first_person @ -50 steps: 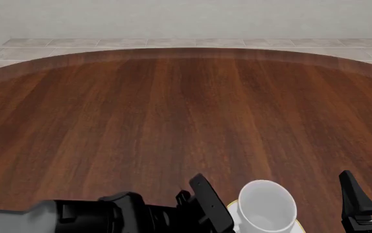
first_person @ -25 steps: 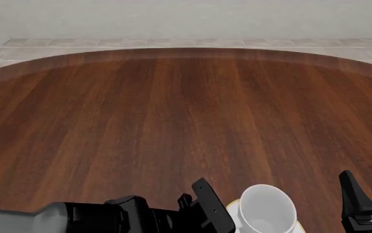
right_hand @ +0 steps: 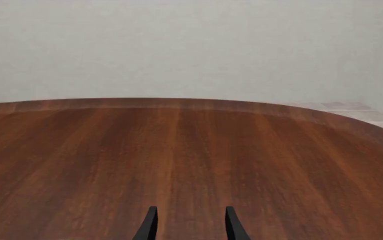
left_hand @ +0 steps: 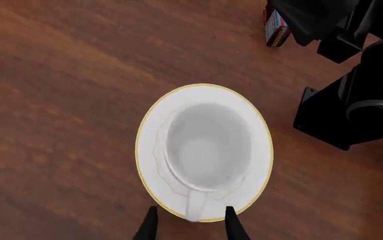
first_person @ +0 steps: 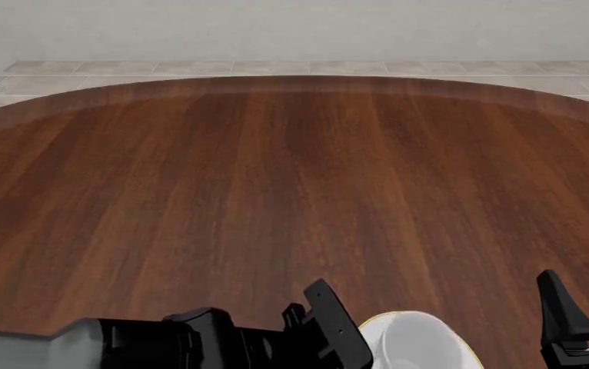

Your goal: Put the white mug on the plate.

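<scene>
The white mug (left_hand: 208, 147) stands upright on the plate (left_hand: 150, 150), a white disc with a thin gold rim. The mug's handle (left_hand: 195, 206) points toward my left gripper (left_hand: 191, 227), which is open, its two fingertips either side of the handle and apart from it. From the front, the mug (first_person: 413, 338) and plate (first_person: 470, 355) sit at the near edge, just right of the left gripper's finger (first_person: 324, 307). My right gripper (right_hand: 190, 225) is open over bare table, seen to the right of the plate (first_person: 587, 304).
The round wooden table (first_person: 274, 192) stretches away, with its far edge and a tiled floor (first_person: 274, 69) beyond. The right arm's black body (left_hand: 358, 95) stands close beside the plate, and a small red-and-blue object (left_hand: 276, 27) lies by it.
The mug has sunk lower and now rests level on the plate. The left arm stayed in about the same place. The right gripper stayed still.
</scene>
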`<act>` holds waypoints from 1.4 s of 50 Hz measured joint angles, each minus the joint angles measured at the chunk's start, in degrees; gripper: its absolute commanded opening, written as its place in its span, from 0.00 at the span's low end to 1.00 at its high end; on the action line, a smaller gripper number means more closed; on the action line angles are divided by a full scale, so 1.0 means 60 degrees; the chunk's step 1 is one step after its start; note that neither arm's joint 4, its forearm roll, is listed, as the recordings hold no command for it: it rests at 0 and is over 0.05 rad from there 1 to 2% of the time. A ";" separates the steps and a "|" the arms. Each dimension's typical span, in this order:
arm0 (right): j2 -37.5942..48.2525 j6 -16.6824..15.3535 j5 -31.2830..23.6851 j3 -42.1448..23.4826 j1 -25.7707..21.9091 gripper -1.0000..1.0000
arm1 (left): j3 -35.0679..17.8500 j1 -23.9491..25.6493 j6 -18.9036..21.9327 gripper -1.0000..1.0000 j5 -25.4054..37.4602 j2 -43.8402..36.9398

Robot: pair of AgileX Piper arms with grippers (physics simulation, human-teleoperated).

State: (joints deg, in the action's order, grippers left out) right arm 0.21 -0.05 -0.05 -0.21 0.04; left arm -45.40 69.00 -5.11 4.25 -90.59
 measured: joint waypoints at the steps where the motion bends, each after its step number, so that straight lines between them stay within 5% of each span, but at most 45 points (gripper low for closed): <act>1: 0.0000 0.0000 0.0000 0.0000 0.0000 1.00 | -0.0003 0.0000 0.0005 1.00 0.0006 0.0001; 28: 0.0000 0.0000 0.0000 0.0000 -0.0001 1.00 | -0.0139 0.0063 0.0127 1.00 0.0462 0.0505; 70: 0.0000 0.0000 0.0000 0.0000 -0.0001 1.00 | 0.0045 -0.0310 0.0585 1.00 0.1723 0.3616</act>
State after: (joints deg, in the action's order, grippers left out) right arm 0.21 -0.05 -0.05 -0.21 0.03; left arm -45.14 67.14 -1.60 14.58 -68.90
